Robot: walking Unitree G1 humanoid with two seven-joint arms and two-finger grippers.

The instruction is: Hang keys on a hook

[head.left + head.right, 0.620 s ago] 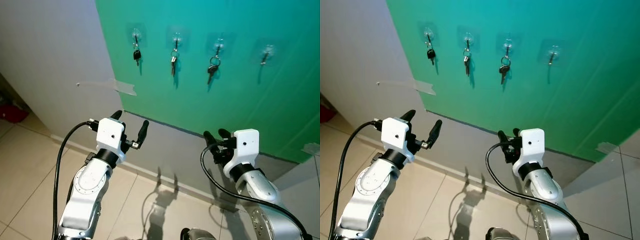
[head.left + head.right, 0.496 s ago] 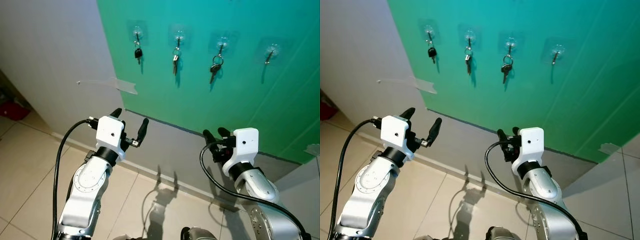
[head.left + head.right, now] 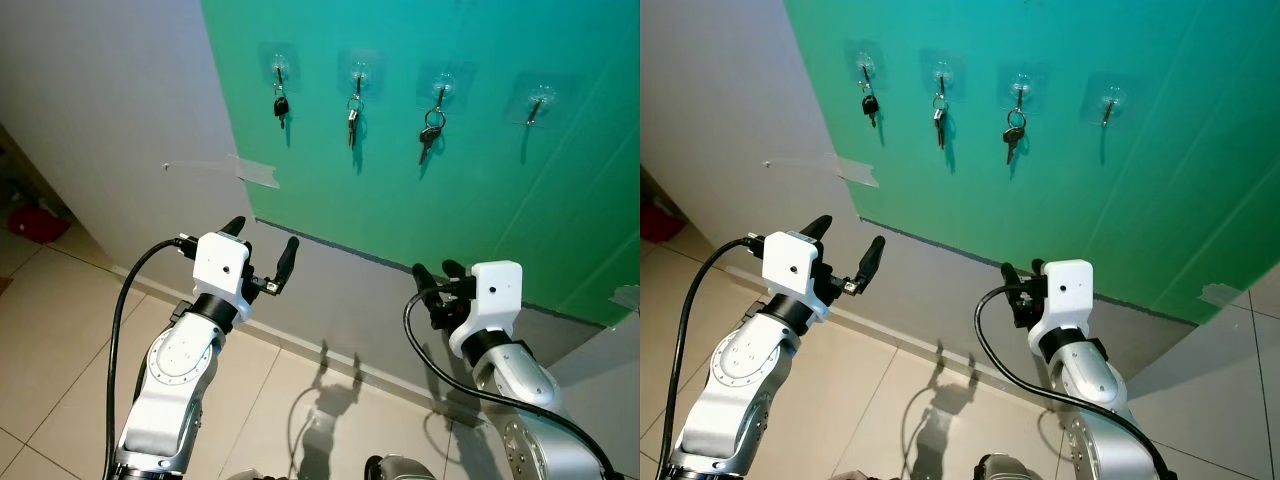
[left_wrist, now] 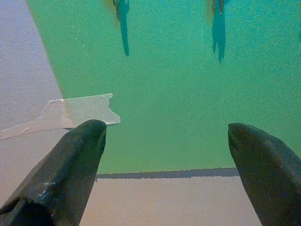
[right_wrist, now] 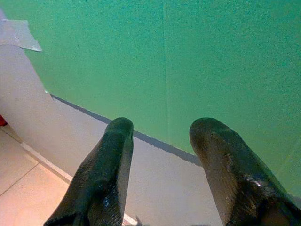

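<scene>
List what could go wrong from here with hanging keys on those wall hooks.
1. Neither the left tool nor the right tool holds any keys, so there is nothing to hang yet.
2. Three hooks already carry keys; the rightmost hook looks like the one free. Aiming elsewhere could knock the neighbouring key bunch off.
3. The hooks sit on clear pads stuck to the green sheet, high above both tools; a hard push might peel one loose.

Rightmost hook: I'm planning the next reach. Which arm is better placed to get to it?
Right, probably. The right gripper, open and empty, sits below the third keys, one along from the rightmost hook; the left gripper, also open, is below the leftmost keys, farthest from it.
</scene>
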